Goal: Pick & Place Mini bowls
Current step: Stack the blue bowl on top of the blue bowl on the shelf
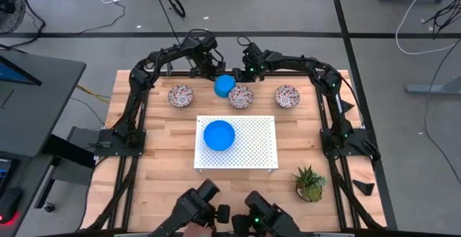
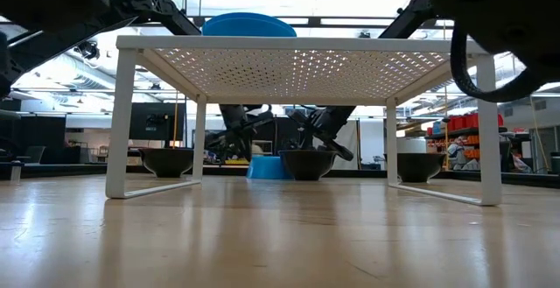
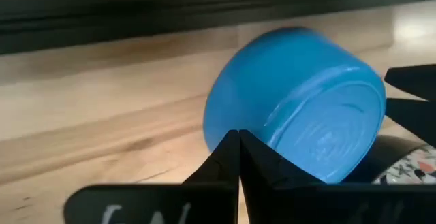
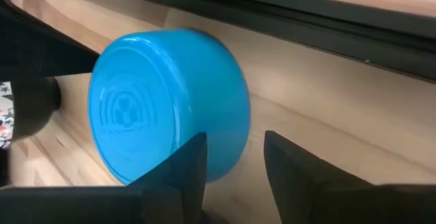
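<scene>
A bright blue mini bowl (image 1: 225, 86) lies upside down near the table's far edge, its base (image 3: 327, 142) turned up, close beside the middle patterned bowl (image 1: 241, 97). My left gripper (image 3: 238, 139) is shut, with its tips at this bowl's wall. My right gripper (image 4: 235, 159) is open and comes from the other side; its fingers stand near the bowl's wall. Two more patterned bowls (image 1: 181, 95) (image 1: 287, 96) stand upright in the same row. Another blue bowl (image 1: 219, 135) sits on the white perforated board (image 1: 252, 150). My left gripper's shut fingertips (image 3: 228, 149) meet the upturned blue bowl's outer wall (image 3: 231, 115) near its base, slanting down from the table's far left. The bowl rests upside down on the table. Whether my right gripper's fingers (image 4: 191, 159) touch the bowl, I cannot tell.
The white board stands on legs (image 2: 118, 122) at the table's middle. A small green potted plant (image 1: 310, 183) sits near the right front corner. Bare wood lies left of the board (image 1: 155, 143) and along the near edge. The far table edge (image 3: 204, 20) runs just behind the bowl.
</scene>
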